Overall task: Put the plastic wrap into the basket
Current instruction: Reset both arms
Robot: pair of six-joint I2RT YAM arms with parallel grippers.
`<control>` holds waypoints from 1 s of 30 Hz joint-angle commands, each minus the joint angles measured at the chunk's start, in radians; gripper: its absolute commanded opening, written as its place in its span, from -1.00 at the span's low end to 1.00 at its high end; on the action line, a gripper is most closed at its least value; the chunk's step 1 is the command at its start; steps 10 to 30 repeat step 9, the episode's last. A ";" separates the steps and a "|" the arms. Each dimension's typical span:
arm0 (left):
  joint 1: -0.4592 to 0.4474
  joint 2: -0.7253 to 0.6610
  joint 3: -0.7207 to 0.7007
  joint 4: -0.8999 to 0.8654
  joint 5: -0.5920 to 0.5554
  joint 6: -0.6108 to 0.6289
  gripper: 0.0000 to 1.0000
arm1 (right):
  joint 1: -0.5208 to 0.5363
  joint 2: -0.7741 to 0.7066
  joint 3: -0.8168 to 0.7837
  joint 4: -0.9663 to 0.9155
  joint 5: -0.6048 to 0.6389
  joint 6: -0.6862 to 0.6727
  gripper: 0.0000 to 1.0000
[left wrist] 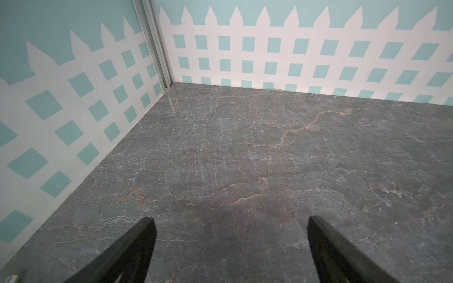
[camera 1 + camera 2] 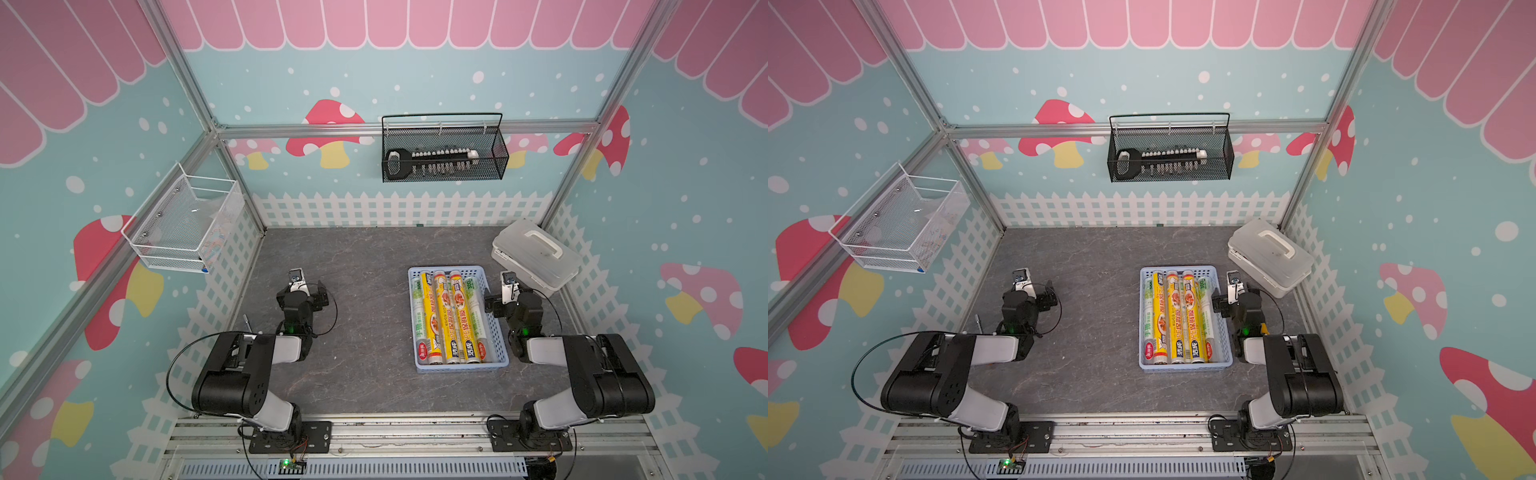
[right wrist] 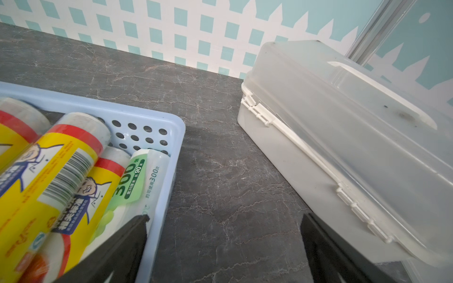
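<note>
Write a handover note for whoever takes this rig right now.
Left gripper: open, empty, over bare tabletop, apart from the basket.
Right gripper: open, empty, at the far right corner of the basket, beside the white lidded box.
Plastic wrap: rolls lie lengthwise in the basket, stacked; five show on top.
Done: no roll seen outside the basket.
Left: probably nothing; the lower layer is partly hidden, so check the count.
</note>
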State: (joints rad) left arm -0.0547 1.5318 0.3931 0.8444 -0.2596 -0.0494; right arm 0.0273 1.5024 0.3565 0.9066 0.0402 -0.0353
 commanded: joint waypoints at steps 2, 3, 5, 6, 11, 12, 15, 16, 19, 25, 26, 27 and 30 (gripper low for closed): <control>-0.002 0.004 0.007 0.020 0.007 -0.007 0.98 | -0.002 0.009 0.004 -0.016 0.041 0.006 0.99; 0.000 0.001 0.010 0.010 0.011 -0.010 0.98 | -0.002 0.010 0.006 -0.016 0.041 0.006 0.99; 0.005 0.007 0.012 0.011 0.019 -0.012 0.98 | -0.003 0.009 0.005 -0.017 0.042 0.006 0.99; 0.006 0.005 0.013 0.007 0.020 -0.012 0.97 | -0.002 0.010 0.006 -0.016 0.041 0.007 0.99; 0.006 -0.001 0.006 0.015 0.023 -0.010 0.97 | -0.003 0.010 0.006 -0.017 0.042 0.006 0.99; 0.006 -0.001 0.006 0.015 0.023 -0.010 0.97 | -0.003 0.010 0.006 -0.017 0.042 0.006 0.99; 0.006 -0.001 0.006 0.015 0.023 -0.010 0.97 | -0.003 0.010 0.006 -0.017 0.042 0.006 0.99; 0.006 -0.001 0.006 0.015 0.023 -0.010 0.97 | -0.003 0.010 0.006 -0.017 0.042 0.006 0.99; 0.006 -0.001 0.006 0.015 0.023 -0.010 0.97 | -0.003 0.010 0.006 -0.017 0.042 0.006 0.99; 0.006 -0.001 0.006 0.015 0.023 -0.010 0.97 | -0.003 0.010 0.006 -0.017 0.042 0.006 0.99; 0.006 -0.001 0.006 0.015 0.023 -0.010 0.97 | -0.003 0.010 0.006 -0.017 0.042 0.006 0.99; 0.006 -0.001 0.006 0.015 0.023 -0.010 0.97 | -0.003 0.010 0.006 -0.017 0.042 0.006 0.99; 0.006 -0.001 0.006 0.015 0.023 -0.010 0.97 | -0.003 0.010 0.006 -0.017 0.042 0.006 0.99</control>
